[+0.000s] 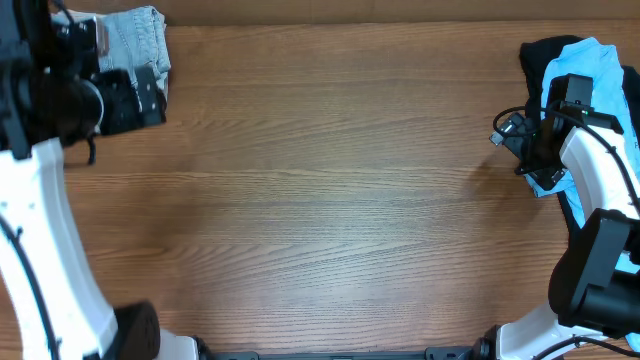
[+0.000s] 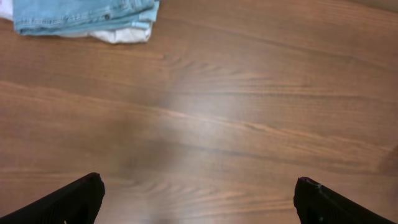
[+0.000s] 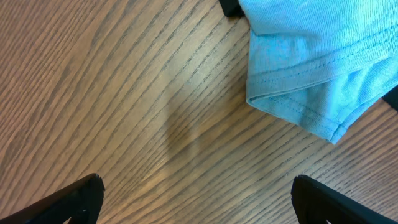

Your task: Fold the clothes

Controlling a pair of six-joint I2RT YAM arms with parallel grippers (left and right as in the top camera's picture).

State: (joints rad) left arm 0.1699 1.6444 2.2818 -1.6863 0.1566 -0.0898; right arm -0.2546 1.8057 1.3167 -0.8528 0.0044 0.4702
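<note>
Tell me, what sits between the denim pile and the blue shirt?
Nothing: in the overhead view, only bare wooden table separates the denim shorts from the sky-blue shirt.

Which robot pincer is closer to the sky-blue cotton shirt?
Right. The right pincer hovers just beside the hem of the sky-blue cotton shirt; the left pincer is across the wooden table, near the folded light-blue denim shorts.

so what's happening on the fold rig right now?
Nothing is held. The left arm hangs near the folded denim shorts at the far-left corner of the table, jaws open over bare wood. The right arm is beside the sky-blue shirt, which lies over a black garment; its jaws are open too.
</note>
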